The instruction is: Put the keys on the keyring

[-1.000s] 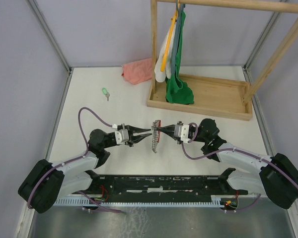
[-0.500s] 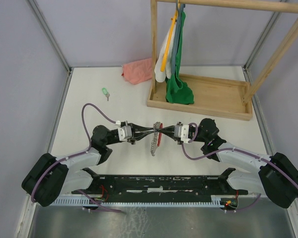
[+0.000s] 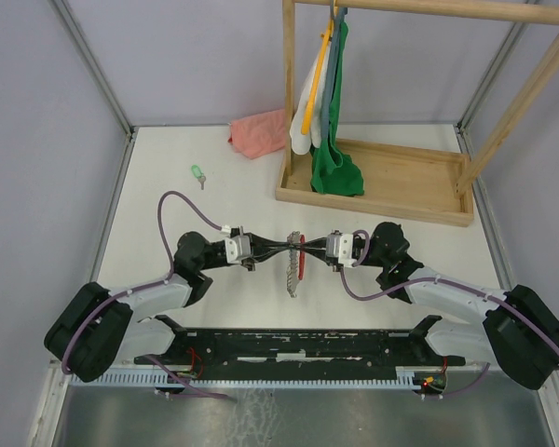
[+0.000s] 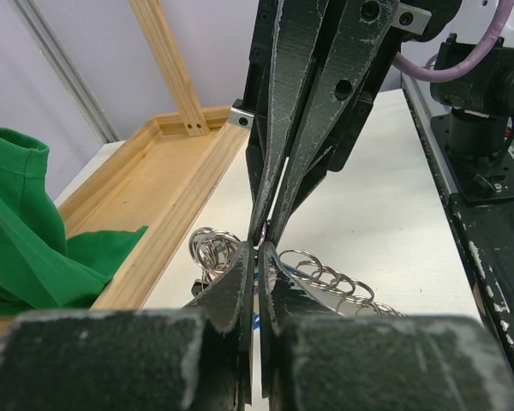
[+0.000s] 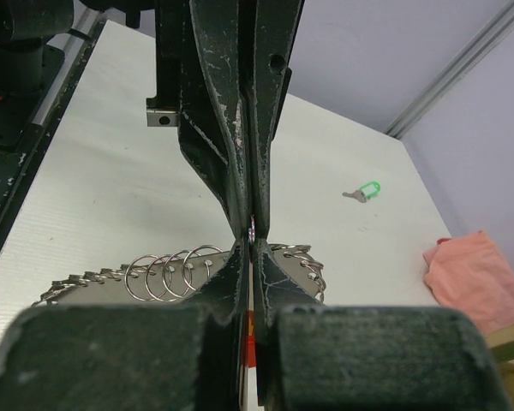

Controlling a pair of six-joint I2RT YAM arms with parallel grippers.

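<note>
My left gripper (image 3: 281, 247) and right gripper (image 3: 305, 248) meet tip to tip above the table's middle. The right gripper (image 5: 251, 245) is shut on the keyring (image 3: 292, 275); its grey strip and red strap (image 3: 301, 265) hang below the tips. The strip's rings (image 5: 171, 272) show beside the jaws, and a red sliver sits between them. The left gripper (image 4: 259, 249) is shut, with a blue sliver between its jaws. The rings (image 4: 327, 276) lie just behind. The light green key (image 3: 197, 174) lies alone at the far left, also in the right wrist view (image 5: 364, 190).
A wooden rack with a tray base (image 3: 405, 182) stands at the back right, with green and white clothes (image 3: 331, 163) hanging into it. A pink cloth (image 3: 259, 133) lies at the back centre. The arms' mounting bar (image 3: 289, 346) runs along the near edge.
My left gripper has moved right and closed the gap to the right gripper's tips. The right gripper and the hanging keyring have shifted only slightly.
</note>
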